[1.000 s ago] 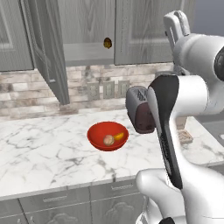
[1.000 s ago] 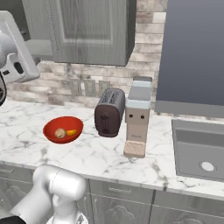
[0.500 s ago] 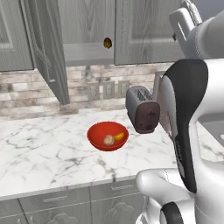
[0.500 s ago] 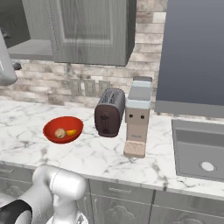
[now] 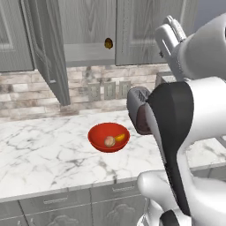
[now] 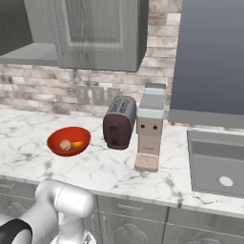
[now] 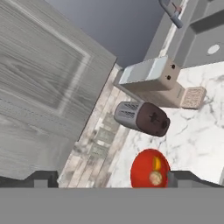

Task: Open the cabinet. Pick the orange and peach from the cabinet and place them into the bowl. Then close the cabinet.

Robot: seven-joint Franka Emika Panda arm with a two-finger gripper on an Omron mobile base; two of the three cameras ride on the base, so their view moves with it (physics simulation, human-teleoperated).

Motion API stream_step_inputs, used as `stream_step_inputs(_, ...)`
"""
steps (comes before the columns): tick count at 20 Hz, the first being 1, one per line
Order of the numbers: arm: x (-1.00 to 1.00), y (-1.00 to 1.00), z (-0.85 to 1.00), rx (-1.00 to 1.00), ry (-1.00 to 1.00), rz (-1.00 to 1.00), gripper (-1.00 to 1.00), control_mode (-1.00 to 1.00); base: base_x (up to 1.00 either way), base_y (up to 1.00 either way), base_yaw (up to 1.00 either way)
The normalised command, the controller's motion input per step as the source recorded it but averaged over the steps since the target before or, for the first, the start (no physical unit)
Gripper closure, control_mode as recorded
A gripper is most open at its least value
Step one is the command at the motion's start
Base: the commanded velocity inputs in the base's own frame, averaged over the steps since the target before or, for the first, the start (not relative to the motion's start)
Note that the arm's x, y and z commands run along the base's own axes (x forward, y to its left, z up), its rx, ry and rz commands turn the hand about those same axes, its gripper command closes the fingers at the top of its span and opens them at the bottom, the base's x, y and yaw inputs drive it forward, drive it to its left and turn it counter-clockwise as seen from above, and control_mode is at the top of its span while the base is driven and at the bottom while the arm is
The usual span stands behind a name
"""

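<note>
We're seeing the gripper [image 7: 109,180] hanging with its jaws spread wide apart, nothing between them, facing the cabinet [image 7: 41,83] door. The bowl [image 5: 108,137] is sitting on the marble counter [image 5: 39,154] just beside the toaster [image 6: 119,122] (peach [image 5: 109,141] and orange [image 5: 119,137] lying inside). The cabinet's left door [image 5: 48,48] is standing open.

The red bowl [image 5: 108,137], a dark toaster [image 6: 119,122] and a beige coffee machine [image 6: 149,127] are being carried by the white marble counter [image 6: 114,174], side by side.
</note>
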Motion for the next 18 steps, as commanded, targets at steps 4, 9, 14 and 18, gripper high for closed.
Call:
stream_step_inputs(4, -0.2, 0.41, -0.28, 0.0, -0.16, 0.0, -1.0, -1.0, 0.0, 0.0, 0.0)
stream_step_inputs(9, -0.18, 0.41, -0.02, 0.0, -0.15, 0.0, -1.0, -1.0, 0.0, 0.0, 0.0)
stream_step_inputs(14, -0.04, 0.47, 0.0, 0.0, -0.11, 0.0, -1.0, -1.0, 0.0, 0.0, 0.0)
stream_step_inputs(18, 0.0, 0.59, -0.01, 0.0, -0.06, 0.0, -1.0, -1.0, 0.0, 0.0, 0.0)
